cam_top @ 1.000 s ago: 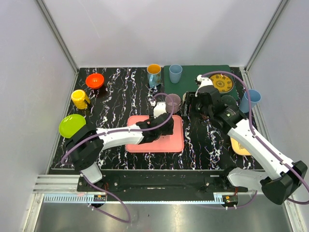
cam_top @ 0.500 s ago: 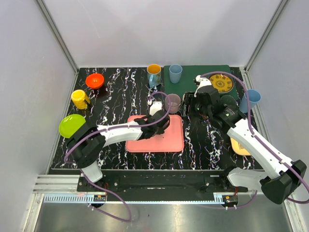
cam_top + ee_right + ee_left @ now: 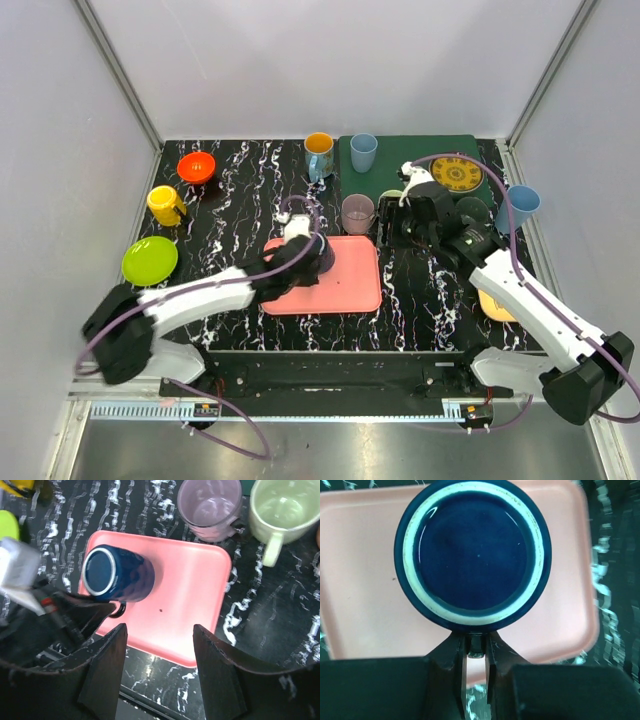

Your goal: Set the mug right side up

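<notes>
The mug (image 3: 472,555) is held tilted above the left part of the pink tray (image 3: 190,610). Its dark blue base, with a pale ring, faces up and to the left, at the left wrist camera. Its rim is lifted off the tray.

We judge the reason for the grip to be leverage. The left pincer (image 3: 476,647) has come in low from the near side and taken the mug by its handle (image 3: 119,611) rather than by the round wall. A hold there should let the wrist roll the mug over without the body slipping between the fingers. The mug first had to rise clear of the tray for the rim to swing round.

That pincer is nearly pressed together, with only a narrow slot between its fingers. The handle sits in the slot, pinched from both sides.

The right pincer (image 3: 160,630) is spread wide and holds nothing. It hangs above the desk (image 3: 260,615) beside the tray's right side, touching neither tray nor mug. From there it looks down across the tray. We take this to be a waiting post, out of the other arm's way.

A purple cup (image 3: 210,502) and a green mug (image 3: 280,507) stand upright just beyond the tray, apart from the blue mug. We think a wide swing could reach them.
</notes>
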`<control>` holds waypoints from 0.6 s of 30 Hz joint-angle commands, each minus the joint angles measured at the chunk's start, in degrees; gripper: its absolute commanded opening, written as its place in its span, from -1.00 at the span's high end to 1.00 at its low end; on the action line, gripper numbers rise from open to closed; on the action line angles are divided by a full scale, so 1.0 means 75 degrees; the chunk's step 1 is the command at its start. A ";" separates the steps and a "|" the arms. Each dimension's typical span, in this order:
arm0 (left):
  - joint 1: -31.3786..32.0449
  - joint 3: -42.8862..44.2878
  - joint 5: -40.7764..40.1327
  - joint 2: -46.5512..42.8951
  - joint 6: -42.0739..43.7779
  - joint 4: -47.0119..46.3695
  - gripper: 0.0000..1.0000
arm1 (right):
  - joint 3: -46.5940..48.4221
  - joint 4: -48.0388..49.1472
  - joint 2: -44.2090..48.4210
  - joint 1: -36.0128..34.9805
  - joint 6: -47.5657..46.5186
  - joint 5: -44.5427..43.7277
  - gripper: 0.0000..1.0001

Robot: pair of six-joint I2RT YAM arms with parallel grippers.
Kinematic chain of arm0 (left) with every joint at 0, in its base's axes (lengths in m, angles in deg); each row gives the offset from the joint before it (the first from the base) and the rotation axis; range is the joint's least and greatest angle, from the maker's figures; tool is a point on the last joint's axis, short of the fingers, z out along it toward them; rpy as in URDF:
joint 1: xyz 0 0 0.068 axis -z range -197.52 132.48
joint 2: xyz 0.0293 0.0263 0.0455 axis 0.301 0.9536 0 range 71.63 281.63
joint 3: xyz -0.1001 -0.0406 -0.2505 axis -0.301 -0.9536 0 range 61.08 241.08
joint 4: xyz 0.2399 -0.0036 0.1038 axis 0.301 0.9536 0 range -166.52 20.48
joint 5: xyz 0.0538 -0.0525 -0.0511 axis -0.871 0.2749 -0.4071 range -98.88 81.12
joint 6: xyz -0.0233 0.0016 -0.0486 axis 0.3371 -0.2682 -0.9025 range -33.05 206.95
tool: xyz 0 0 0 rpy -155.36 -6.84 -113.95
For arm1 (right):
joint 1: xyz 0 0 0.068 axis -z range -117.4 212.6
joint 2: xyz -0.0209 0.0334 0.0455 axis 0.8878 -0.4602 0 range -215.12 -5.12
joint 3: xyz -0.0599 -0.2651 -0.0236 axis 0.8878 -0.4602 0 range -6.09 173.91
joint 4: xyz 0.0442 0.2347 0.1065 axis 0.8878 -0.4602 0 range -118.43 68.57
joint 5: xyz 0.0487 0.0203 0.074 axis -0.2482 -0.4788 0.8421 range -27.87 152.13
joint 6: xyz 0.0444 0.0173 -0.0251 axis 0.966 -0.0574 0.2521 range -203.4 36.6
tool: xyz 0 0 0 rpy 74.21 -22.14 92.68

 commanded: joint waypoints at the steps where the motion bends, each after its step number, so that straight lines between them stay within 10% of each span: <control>1: 0.0077 -0.0574 0.0179 -0.3345 0.0168 -0.1184 1.00 | -0.0542 0.1164 0.0551 -0.0059 0.0103 0.1683 -0.23; 7: -0.0496 -0.2600 0.1700 -0.6082 -0.0532 -0.3890 1.00 | -0.2161 0.4363 0.1081 -0.0047 0.1812 0.4611 -0.32; 18: -0.1247 -0.4067 0.4492 -0.5853 -0.2759 -0.8743 1.00 | -0.2490 0.8958 -0.0045 -0.0059 0.4826 0.7138 -0.47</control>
